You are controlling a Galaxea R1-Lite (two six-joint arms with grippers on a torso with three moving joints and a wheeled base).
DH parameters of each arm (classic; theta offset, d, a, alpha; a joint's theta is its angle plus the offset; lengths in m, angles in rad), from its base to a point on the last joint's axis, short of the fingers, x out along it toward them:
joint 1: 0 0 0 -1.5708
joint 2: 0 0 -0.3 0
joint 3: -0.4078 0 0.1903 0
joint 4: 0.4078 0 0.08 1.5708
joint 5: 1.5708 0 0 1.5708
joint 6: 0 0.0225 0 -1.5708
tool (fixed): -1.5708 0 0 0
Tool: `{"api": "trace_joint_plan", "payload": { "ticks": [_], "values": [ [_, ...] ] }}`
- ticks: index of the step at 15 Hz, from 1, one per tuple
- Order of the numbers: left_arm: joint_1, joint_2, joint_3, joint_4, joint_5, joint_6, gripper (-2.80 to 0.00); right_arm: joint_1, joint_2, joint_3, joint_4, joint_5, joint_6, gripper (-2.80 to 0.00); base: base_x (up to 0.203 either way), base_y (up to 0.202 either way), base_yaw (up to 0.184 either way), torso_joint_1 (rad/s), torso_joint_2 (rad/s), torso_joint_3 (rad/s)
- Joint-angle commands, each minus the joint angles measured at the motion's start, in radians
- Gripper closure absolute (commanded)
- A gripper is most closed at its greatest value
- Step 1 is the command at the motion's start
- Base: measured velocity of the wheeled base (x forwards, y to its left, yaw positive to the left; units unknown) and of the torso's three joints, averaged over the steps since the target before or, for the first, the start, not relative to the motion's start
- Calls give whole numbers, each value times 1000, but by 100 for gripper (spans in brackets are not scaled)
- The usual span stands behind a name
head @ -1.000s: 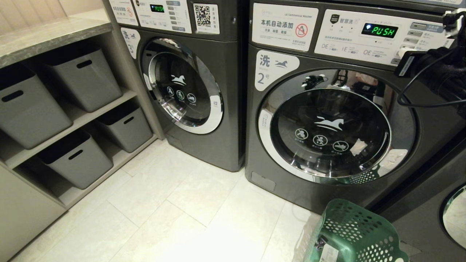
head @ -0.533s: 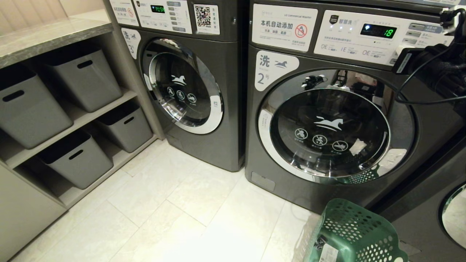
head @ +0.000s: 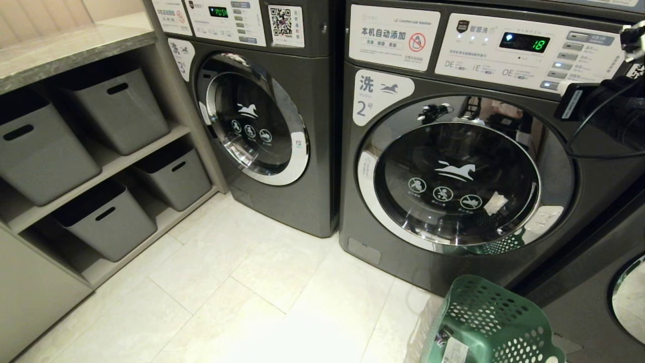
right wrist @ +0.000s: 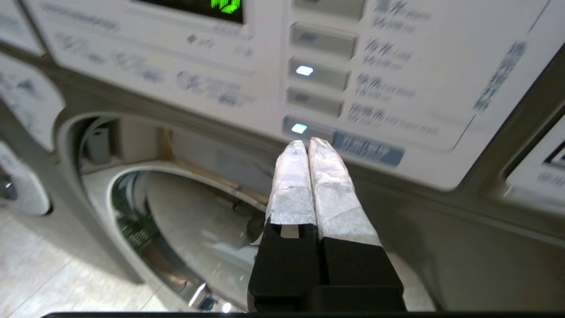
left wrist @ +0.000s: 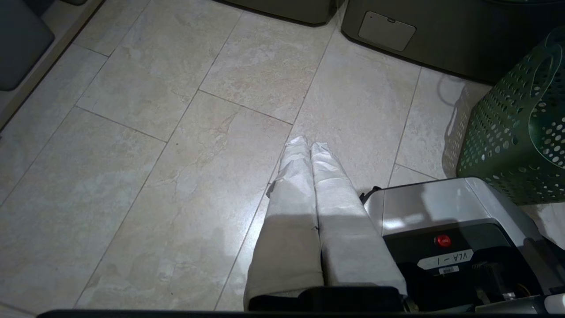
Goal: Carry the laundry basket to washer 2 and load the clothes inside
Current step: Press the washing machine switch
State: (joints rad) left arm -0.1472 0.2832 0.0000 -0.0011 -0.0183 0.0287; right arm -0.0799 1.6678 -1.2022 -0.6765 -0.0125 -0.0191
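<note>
Washer 2 (head: 456, 181) stands in front of me with its round glass door shut and its display (head: 524, 43) reading 18. My right gripper (head: 562, 86) is shut and empty, its taped tips (right wrist: 307, 143) just short of a lit button (right wrist: 299, 128) on the control panel. The green perforated laundry basket (head: 491, 322) sits on the floor at the washer's lower right, also seen beside my base in the left wrist view (left wrist: 516, 132). My left gripper (left wrist: 307, 143) hangs shut and empty above the floor tiles. The clothes show in no view.
Another washer (head: 262, 116) stands to the left, and a third one's door (head: 627, 297) shows at the far right. Grey storage bins (head: 116, 108) fill shelves on the left. My own base (left wrist: 441, 207) lies close to the basket. Pale floor tiles (head: 227, 282) spread before the washers.
Washer 2's display switched from PUSH to 18. My right gripper drew back a little from the control panel toward the right. The left arm and basket stayed still.
</note>
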Motion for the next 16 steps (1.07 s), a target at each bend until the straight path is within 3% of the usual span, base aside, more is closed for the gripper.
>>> {"api": "trace_joint_plan", "payload": {
  "ticks": [1,16],
  "values": [
    [0,1,2,0,0,0,0,0,-75,54,-1,3,1,0,0,0,0,0,0,0],
    [0,1,2,0,0,0,0,2,47,13,-55,8,5,0,0,0,0,0,0,0]
  ]
}}
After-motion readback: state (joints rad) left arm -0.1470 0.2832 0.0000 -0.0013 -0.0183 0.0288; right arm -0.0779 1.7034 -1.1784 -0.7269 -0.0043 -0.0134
